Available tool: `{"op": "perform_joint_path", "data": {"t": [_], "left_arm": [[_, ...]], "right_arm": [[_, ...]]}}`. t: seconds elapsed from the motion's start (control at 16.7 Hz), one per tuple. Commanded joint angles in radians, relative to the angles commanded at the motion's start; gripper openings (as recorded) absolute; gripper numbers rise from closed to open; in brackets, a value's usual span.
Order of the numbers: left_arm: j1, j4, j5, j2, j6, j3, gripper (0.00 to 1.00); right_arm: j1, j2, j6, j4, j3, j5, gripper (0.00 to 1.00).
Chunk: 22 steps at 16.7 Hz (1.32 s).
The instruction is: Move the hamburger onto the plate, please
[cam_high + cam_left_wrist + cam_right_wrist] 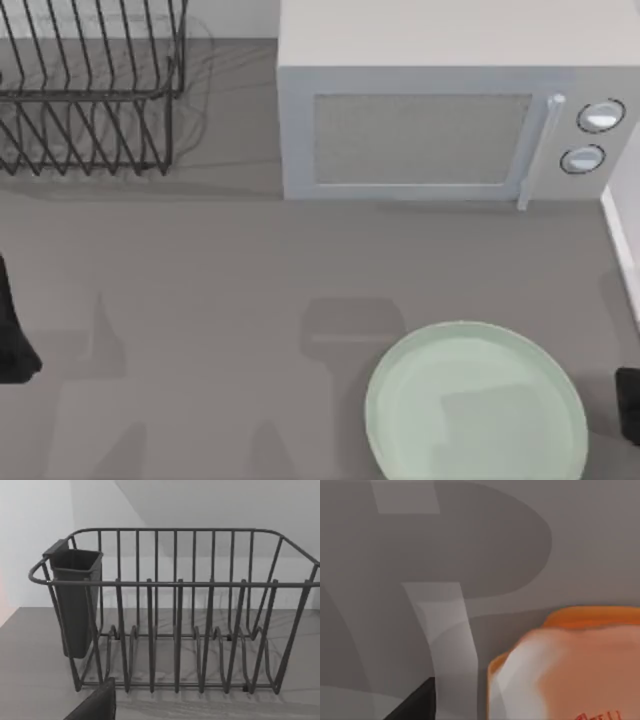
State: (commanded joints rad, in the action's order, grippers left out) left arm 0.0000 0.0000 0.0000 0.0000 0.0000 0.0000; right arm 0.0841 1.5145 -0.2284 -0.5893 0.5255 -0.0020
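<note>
The hamburger [560, 665] looms close at the right wrist view's lower right; finger state cannot be told. A careless approach could nudge it off-course, missing the plate [400, 370] at the top view's lower right.

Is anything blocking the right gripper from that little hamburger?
Nothing visible does. In the right wrist view the hamburger sits close ahead on bare table. The plate lies bare at the table's right; the path between them can't be judged.

Unreadable red lettering on the hamburger [570, 670]
</note>
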Motion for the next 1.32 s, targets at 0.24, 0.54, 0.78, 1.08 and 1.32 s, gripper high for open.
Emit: {"op": "perform_joint_path", "data": {"t": [0.24, 0.54, 0.78, 1.08, 1.32], "left_arm": [[0.000, 0.000, 0.000, 0.000, 0.000, 0.000, 1.00], [0.000, 0.000, 0.000, 0.000, 0.000, 0.000, 1.00], [0.000, 0.000, 0.000, 0.000, 0.000, 0.000, 1.00], [0.000, 0.000, 0.000, 0.000, 0.000, 0.000, 1.00], [0.000, 0.000, 0.000, 0.000, 0.000, 0.000, 1.00]], "right_arm": [[0.000, 0.000, 0.000, 0.000, 0.000, 0.000, 0.40], [0.000, 0.000, 0.000, 0.000, 0.000, 0.000, 0.02], [0.000, 0.000, 0.000, 0.000, 0.000, 0.000, 0.00], [0.001, -0.078, -0.002, -0.096, 0.046, 0.007, 0.00], [0.001, -0.100, -0.002, -0.170, 0.102, 0.007, 0.00]]}}
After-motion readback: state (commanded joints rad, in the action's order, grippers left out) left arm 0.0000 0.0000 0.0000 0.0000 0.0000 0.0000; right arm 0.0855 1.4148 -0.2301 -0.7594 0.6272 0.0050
